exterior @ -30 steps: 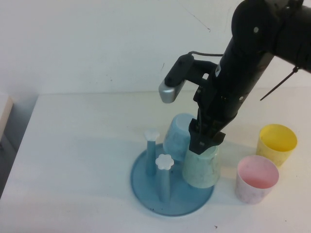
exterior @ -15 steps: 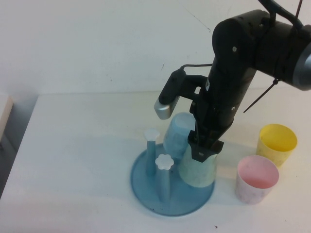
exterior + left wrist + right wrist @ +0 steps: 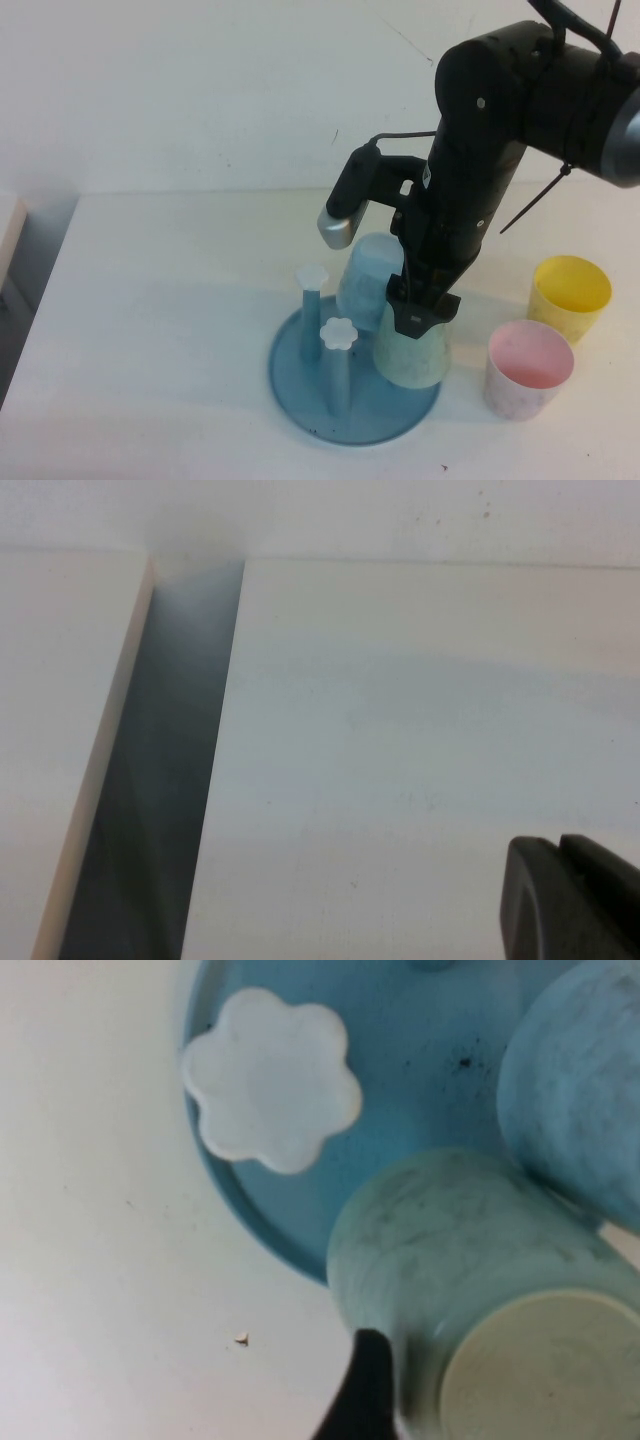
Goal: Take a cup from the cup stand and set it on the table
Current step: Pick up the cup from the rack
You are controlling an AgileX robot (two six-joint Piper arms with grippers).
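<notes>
**A:** Starting nearest the camera, what is sitting there?

**B:** The cup stand point(image 3: 352, 385) is resting on the table point(image 3: 150, 330), its round blue base near the front edge. A blue peg with a white flower cap point(image 3: 339, 333) is standing up at the near side of the base, and a second capped peg point(image 3: 312, 276) is rising just behind it, to the left.

**A:** And the cup?

**B:** The cup point(image 3: 412, 348) is sitting upside down on the right side of the stand, over a peg, its pale bottom facing up and its wide rim pointing down toward the base. It is tilting slightly. A light blue cup point(image 3: 368, 277) is hanging inverted on the peg just behind it, and the two are touching or nearly so.

**A:** What is the right gripper doing?

**B:** The right gripper point(image 3: 422, 308) is pointing downward right at the top of the mint cup. In the right wrist view one dark finger point(image 3: 362, 1390) is lying against the cup's side point(image 3: 450, 1260), next to the pale bottom. The other finger is out of sight, so whether it is gripping the cup or standing loose I cannot tell.

**A:** Anything to the right?

**B:** A pink cup point(image 3: 527, 368) is standing upright on the table beside the stand, and a yellow cup point(image 3: 569, 295) is standing upright just behind it.

**A:** And the left gripper?

**B:** The left gripper point(image 3: 575, 900) is showing only in its own wrist view, its dark fingers pressed together with nothing between them, hanging above bare tabletop near the table's edge, well apart from the stand.
</notes>
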